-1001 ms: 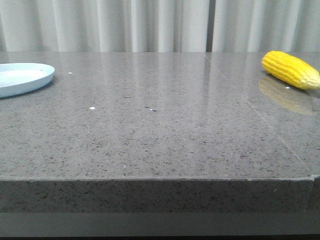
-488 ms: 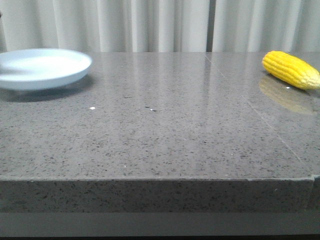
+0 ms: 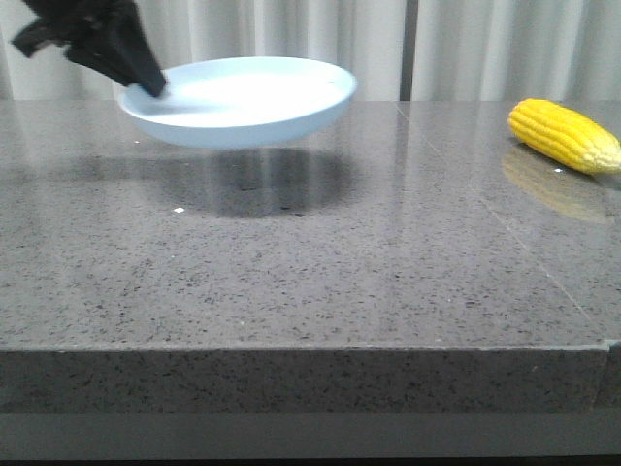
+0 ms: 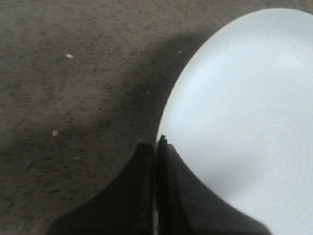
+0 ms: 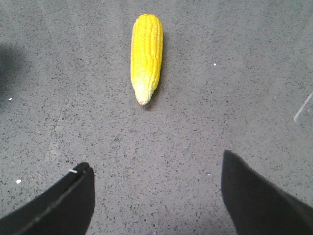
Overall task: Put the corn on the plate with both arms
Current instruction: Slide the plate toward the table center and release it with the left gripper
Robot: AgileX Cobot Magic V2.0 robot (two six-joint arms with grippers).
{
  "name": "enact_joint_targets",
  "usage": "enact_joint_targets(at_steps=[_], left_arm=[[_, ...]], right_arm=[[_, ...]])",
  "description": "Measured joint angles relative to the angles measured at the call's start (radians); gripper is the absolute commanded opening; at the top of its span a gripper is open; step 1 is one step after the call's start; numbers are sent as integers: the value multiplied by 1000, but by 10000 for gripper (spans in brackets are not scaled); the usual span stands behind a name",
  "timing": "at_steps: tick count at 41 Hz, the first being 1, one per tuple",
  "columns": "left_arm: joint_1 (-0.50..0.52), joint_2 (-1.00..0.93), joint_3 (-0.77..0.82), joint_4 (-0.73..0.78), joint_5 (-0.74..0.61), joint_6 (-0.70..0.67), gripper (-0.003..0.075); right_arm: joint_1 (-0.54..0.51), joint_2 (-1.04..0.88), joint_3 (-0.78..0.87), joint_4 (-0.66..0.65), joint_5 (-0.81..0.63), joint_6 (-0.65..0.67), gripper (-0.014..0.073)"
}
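The pale blue-white plate (image 3: 243,99) hangs in the air above the table's left middle, casting a shadow below it. My left gripper (image 3: 150,85) is shut on the plate's left rim and carries it; in the left wrist view the gripper (image 4: 157,142) pinches the rim of the plate (image 4: 244,112). The yellow corn (image 3: 565,135) lies on the table at the far right. In the right wrist view the corn (image 5: 145,56) lies ahead of my right gripper (image 5: 155,166), pale tip toward it. That gripper is open and empty, well short of the corn.
A grey speckled stone table (image 3: 310,252) with a front edge close to the camera. White curtains (image 3: 320,49) hang behind. A seam (image 3: 485,204) runs across the tabletop on the right.
The plate has been lifted off the table at the far left and carried right and up. My left gripper has come into the front view. The corn has not moved.
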Motion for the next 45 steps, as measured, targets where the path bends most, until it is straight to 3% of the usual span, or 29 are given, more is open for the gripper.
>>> enact_joint_targets(at_steps=[12,15,19,24,29,45], left_arm=[[-86,84,-2,0,-28,0,-18],[-89,104,-2,2,-30,0,13],[-89,113,-2,4,-32,0,127],[-89,115,-2,4,-30,0,363],[-89,115,-2,12,-14,0,497],[-93,11,-8,110,57,0,509]], right_arm=[[0,0,0,0,0,0,562],[0,0,0,0,0,0,562],[0,0,0,0,0,0,562],[0,0,0,0,0,0,562],[0,0,0,0,0,0,562],[0,0,0,0,0,0,562]])
